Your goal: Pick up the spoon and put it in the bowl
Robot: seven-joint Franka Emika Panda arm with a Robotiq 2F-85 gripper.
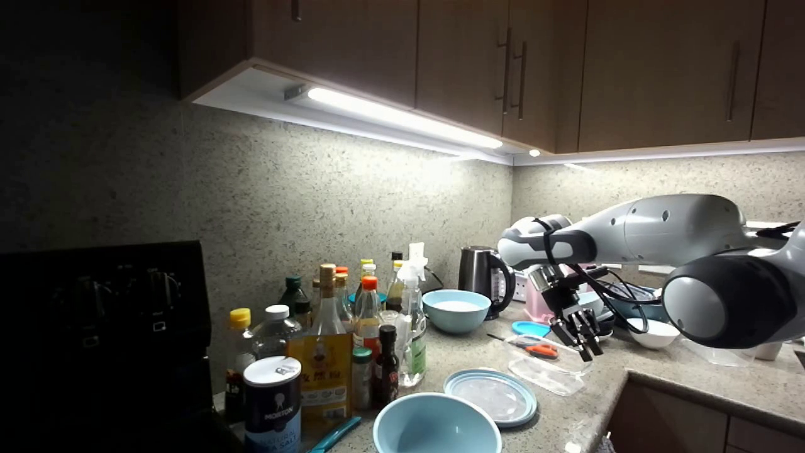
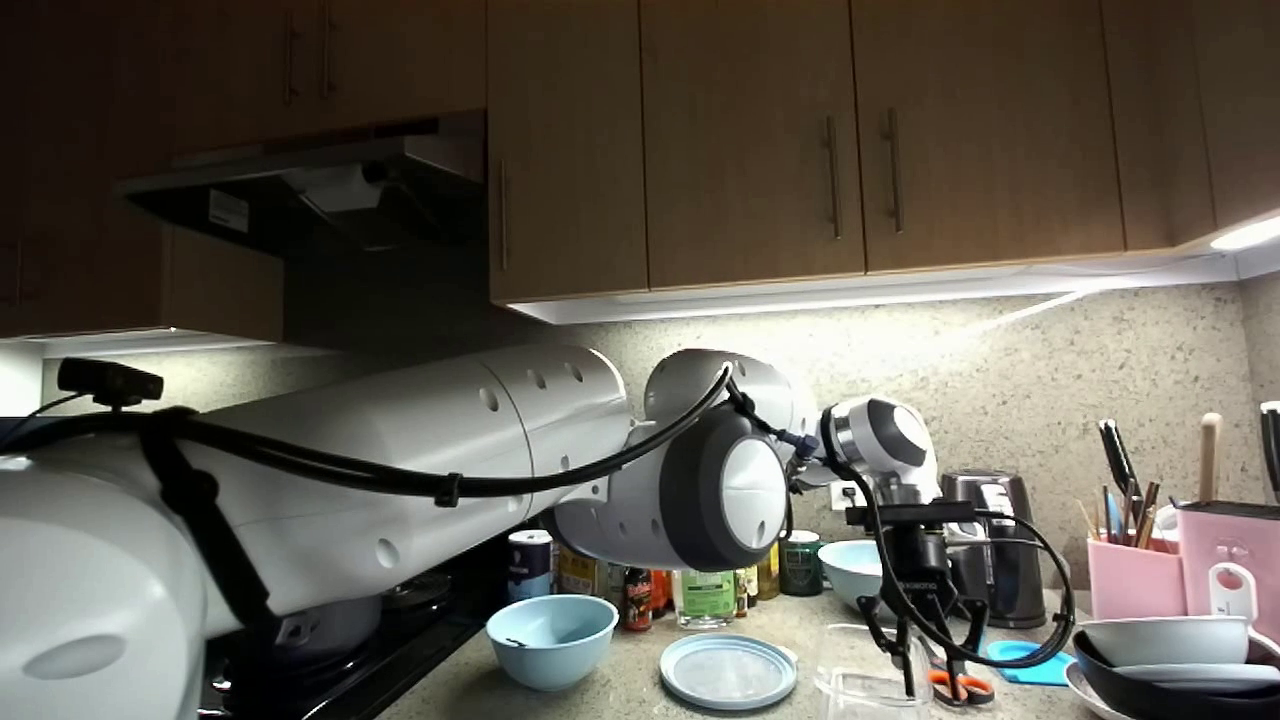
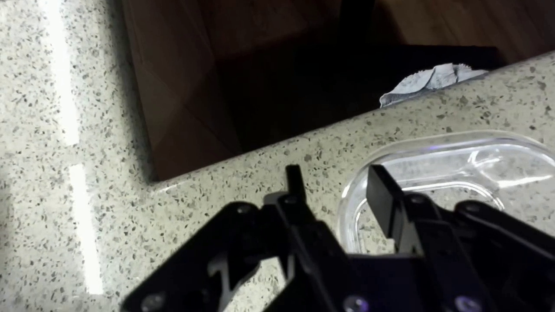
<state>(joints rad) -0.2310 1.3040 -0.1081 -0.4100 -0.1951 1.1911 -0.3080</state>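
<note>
The wide pale teal-blue bowl (image 1: 434,421) stands on the counter at the near edge of an exterior view, and it also shows in an exterior view (image 2: 553,640). A small dark mark shows inside it; I cannot tell what it is. No spoon can be made out in any view. My gripper (image 1: 588,352) points down over the counter, well away from the bowl. It also shows in an exterior view (image 2: 932,690). In the wrist view my gripper (image 3: 335,173) is open, with nothing between its fingers, above the edge of a clear plastic container (image 3: 455,177).
A light-blue lid (image 1: 490,396) lies near the bowl. A smaller light-blue bowl (image 1: 456,311) stands by the kettle (image 1: 476,277). Several bottles line the wall. Orange scissors (image 2: 960,686) lie near the gripper. Stacked dishes (image 2: 1170,670) stand farther along. The counter has a cut-out corner (image 3: 156,180).
</note>
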